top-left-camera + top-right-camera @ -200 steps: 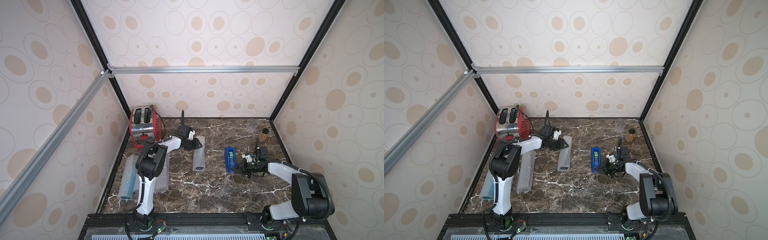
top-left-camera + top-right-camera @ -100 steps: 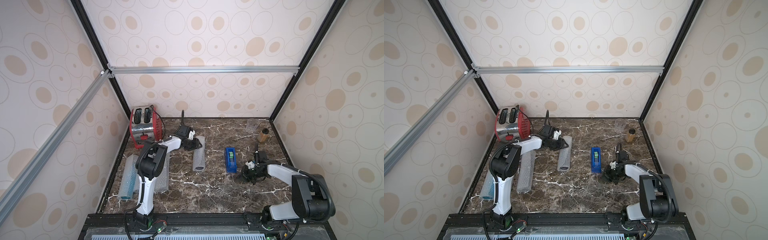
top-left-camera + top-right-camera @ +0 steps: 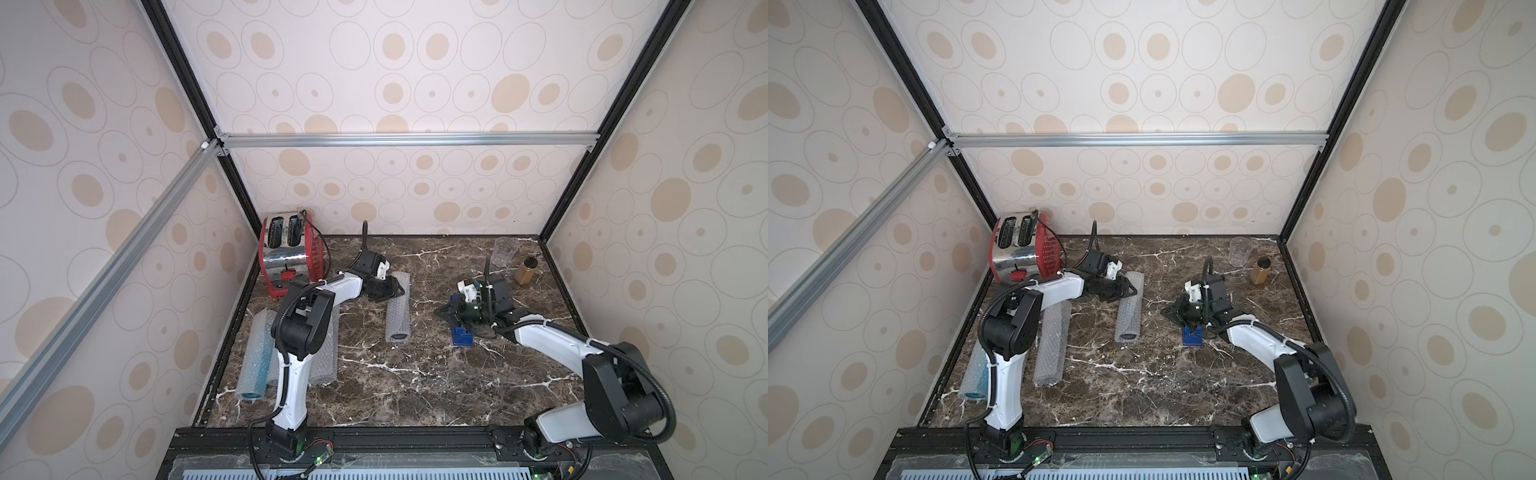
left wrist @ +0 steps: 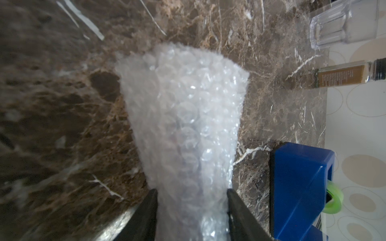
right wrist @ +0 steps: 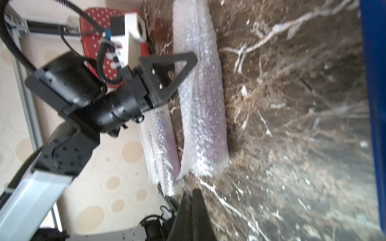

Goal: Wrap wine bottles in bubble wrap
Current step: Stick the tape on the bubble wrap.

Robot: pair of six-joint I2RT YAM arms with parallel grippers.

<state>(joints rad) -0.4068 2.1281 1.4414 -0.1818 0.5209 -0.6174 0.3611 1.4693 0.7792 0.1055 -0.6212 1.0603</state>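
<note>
A bubble wrap roll (image 3: pixel 398 309) (image 3: pixel 1128 311) lies in the middle of the table, and purple shows through it in the right wrist view (image 5: pixel 202 104). My left gripper (image 3: pixel 392 289) (image 3: pixel 1128 289) (image 4: pixel 192 192) (image 5: pixel 177 68) is part open around its far end, the fingers (image 4: pixel 149 210) pressing both sides of the wrap (image 4: pixel 183 116). Another roll (image 3: pixel 252 365) (image 3: pixel 974 374) near the left edge holds a blue bottle. A third roll (image 3: pixel 328 357) (image 3: pixel 1052 340) (image 5: pixel 165 146) lies partly behind the left arm. My right gripper (image 3: pixel 441 311) (image 3: pixel 1165 311) (image 5: pixel 193 193) is shut with nothing seen in it, hanging right of the middle roll.
A blue tape dispenser (image 3: pixel 462 336) (image 3: pixel 1192 336) (image 4: pixel 298 187) (image 5: pixel 376 83) sits under the right wrist. A red toaster (image 3: pixel 291 257) (image 3: pixel 1025 249) stands back left. A clear cup (image 3: pixel 505 251) (image 4: pixel 338 23) and an amber jar (image 3: pixel 525 270) (image 4: pixel 351 74) stand back right.
My right gripper has swung from the right of the tape dispenser leftward and further back, over it, toward the middle roll. The left arm has stayed still on the roll.
</note>
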